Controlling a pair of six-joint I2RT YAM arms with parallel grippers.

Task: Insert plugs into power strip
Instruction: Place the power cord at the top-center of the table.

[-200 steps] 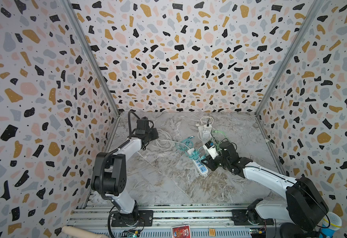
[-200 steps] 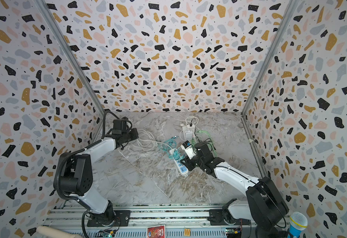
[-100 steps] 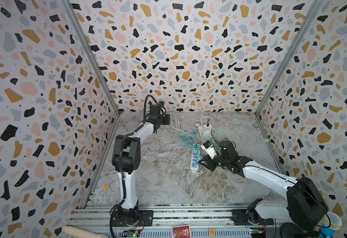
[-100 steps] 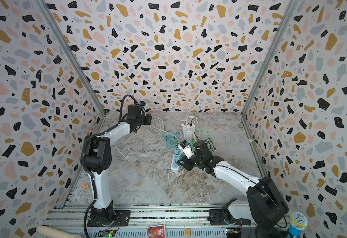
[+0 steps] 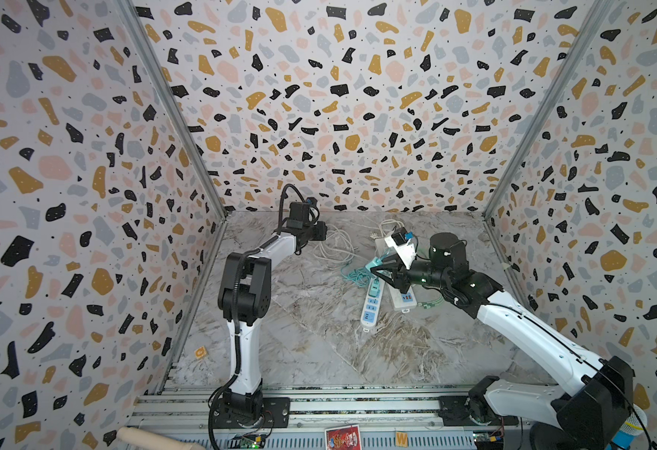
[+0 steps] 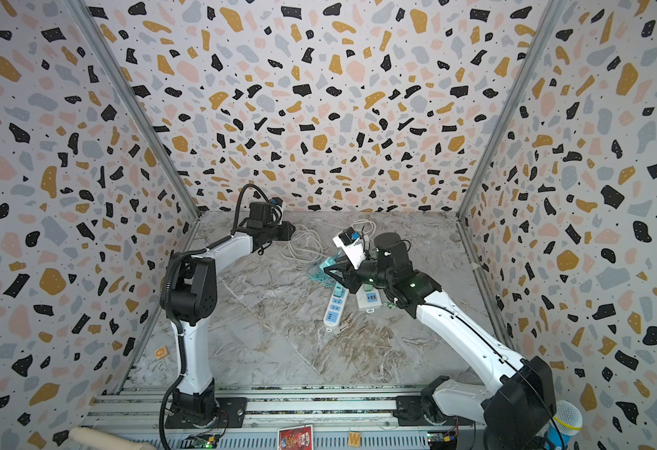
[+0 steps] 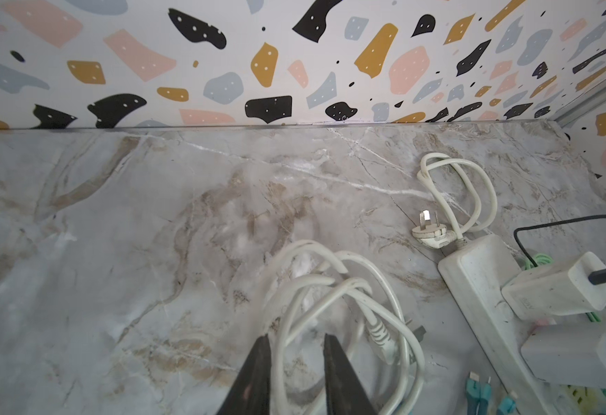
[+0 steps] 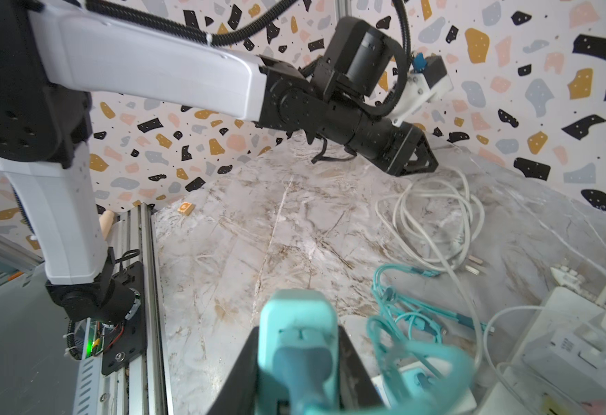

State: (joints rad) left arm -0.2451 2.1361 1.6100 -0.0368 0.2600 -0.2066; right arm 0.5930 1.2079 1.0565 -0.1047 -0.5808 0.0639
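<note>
My right gripper (image 8: 298, 332) is shut on a teal plug (image 8: 299, 323), whose teal cable (image 8: 402, 316) trails in loops to the floor. In both top views it holds the teal plug (image 5: 371, 264) just above the far end of the white power strip (image 5: 371, 307) with blue sockets. Another teal plug (image 5: 373, 288) sits in that strip's far socket. My left gripper (image 7: 296, 339) is open low over a coil of white cable (image 7: 348, 298), one loop passing loosely between its fingers. It sits at the back of the floor (image 5: 321, 230).
A second white power strip (image 7: 481, 287) carries two white charger plugs (image 7: 560, 287), with its own wall plug (image 7: 429, 233) lying beside it. Loose teal connector ends (image 7: 474, 388) lie nearby. The back wall (image 7: 294, 72) is close to my left gripper. A small orange tile (image 5: 200, 352) lies near the left wall.
My left arm swung from the left side to the back and its jaws opened over the white cable coil. The blue-socket strip turned. My right gripper rose with the teal plug.
</note>
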